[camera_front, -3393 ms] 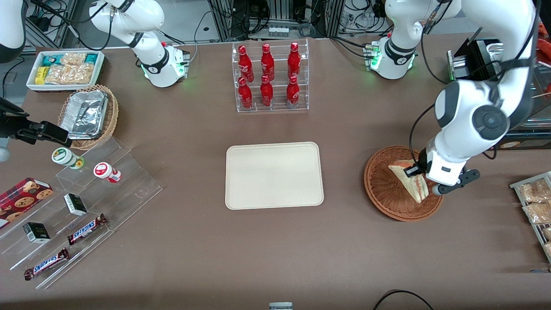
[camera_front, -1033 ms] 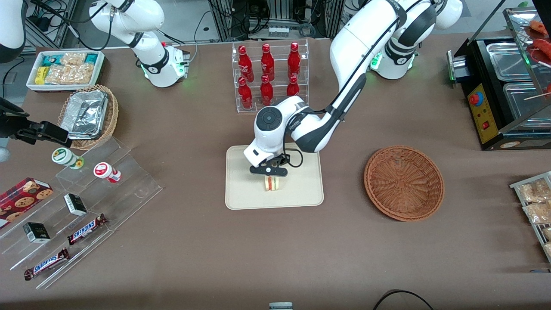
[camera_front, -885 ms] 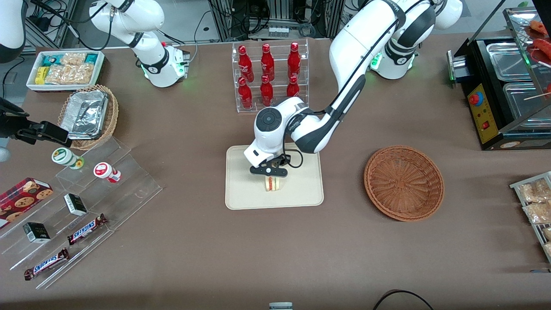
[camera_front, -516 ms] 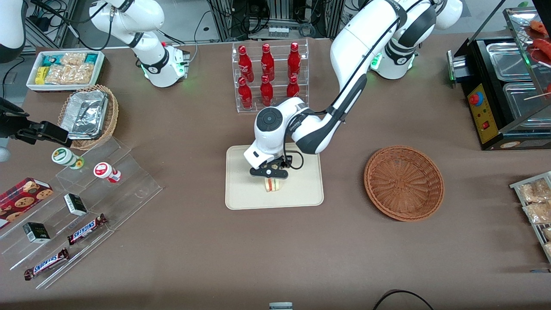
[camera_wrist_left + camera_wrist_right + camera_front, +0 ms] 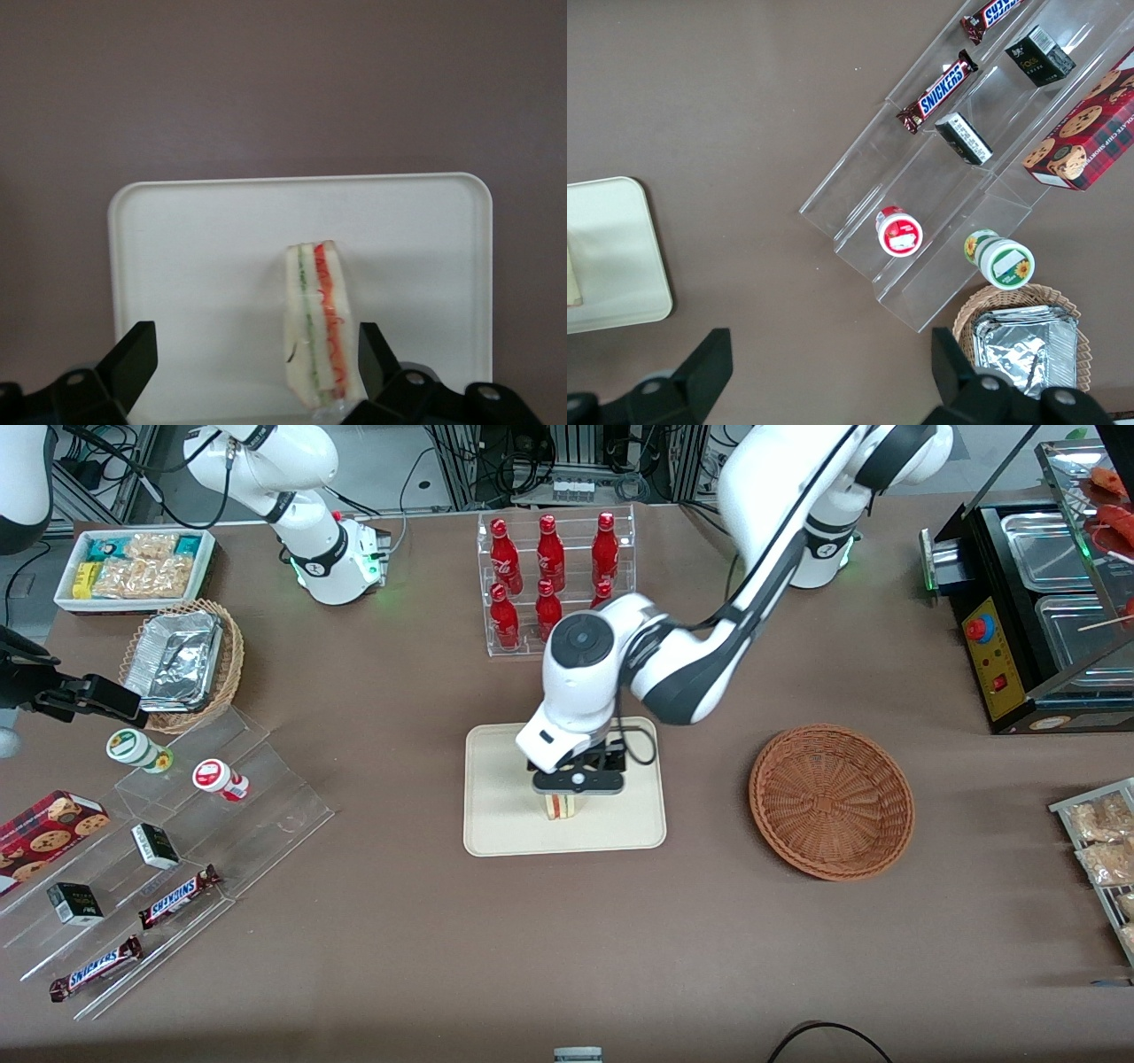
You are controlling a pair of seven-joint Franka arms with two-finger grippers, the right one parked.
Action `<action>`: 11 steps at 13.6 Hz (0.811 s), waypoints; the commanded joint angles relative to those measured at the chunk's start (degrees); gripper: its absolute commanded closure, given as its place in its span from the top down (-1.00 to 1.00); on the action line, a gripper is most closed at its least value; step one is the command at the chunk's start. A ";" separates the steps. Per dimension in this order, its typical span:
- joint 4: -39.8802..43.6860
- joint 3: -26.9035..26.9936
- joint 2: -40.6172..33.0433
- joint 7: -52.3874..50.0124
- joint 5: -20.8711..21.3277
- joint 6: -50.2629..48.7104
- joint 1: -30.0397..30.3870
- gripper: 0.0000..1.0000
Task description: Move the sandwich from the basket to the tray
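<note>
The sandwich [image 5: 317,324] is seen standing on edge on the tray [image 5: 505,824], well apart from the basket [image 5: 831,802]; the gripper [image 5: 252,367] is held above it with fingers spread, released; placement is judged done, and a clear upward retreat is called for.

High front view down over the whole desk [image 5: 372,921], left wrist view close above tray [image 5: 195,266] between open gripper [image 5: 252,372] fingers, shared tray.

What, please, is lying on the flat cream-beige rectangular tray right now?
Only the clear-wrapped triangular white-bread sandwich stands on the cream-beige tray, on edge, filling stripes showing. The open claw hovers above it, covering part of the tray in the front view.
</note>
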 commanded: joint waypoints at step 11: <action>-4.34 -0.09 -23.76 24.18 -8.24 -26.02 24.39 1.00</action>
